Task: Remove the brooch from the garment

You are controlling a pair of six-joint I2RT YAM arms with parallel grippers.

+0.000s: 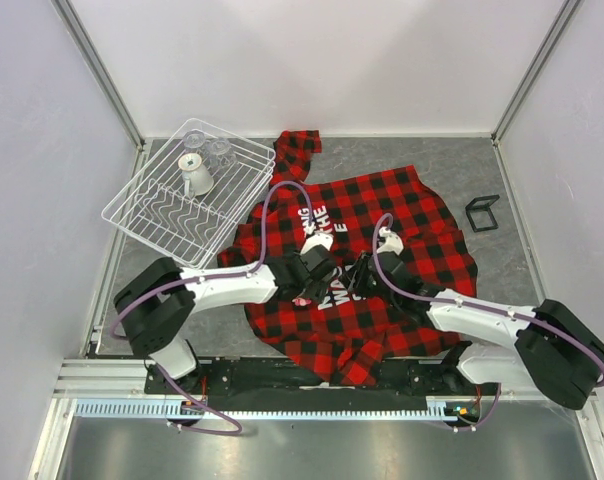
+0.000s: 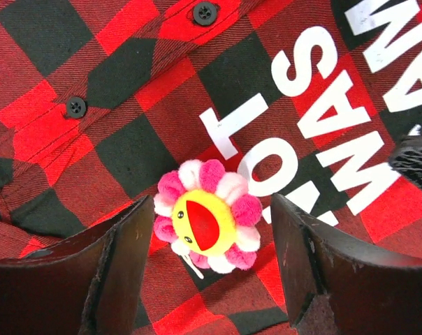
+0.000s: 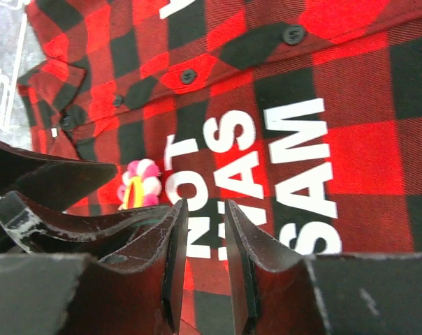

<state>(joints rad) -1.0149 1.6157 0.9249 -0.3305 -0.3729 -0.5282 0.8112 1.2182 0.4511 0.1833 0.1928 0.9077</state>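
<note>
The garment (image 1: 382,215), a red-and-black plaid shirt with white lettering, lies spread on the table. The brooch (image 2: 205,215), a pink-and-white flower with a yellow face, is pinned to it beside the letters. My left gripper (image 2: 211,208) is open, its fingers on either side of the brooch without touching it. In the top view it (image 1: 307,285) hovers over the shirt's middle. My right gripper (image 3: 200,230) stands just right of the brooch (image 3: 137,183) over the lettering, jaws a narrow gap apart with nothing between them. In the top view it (image 1: 358,277) sits beside the left gripper.
A white wire dish rack (image 1: 142,215) holding clear glasses stands at the back left, touching the shirt's edge. A small black frame (image 1: 482,212) lies on the grey table right of the shirt. Buttons (image 2: 75,107) run along the shirt's placket.
</note>
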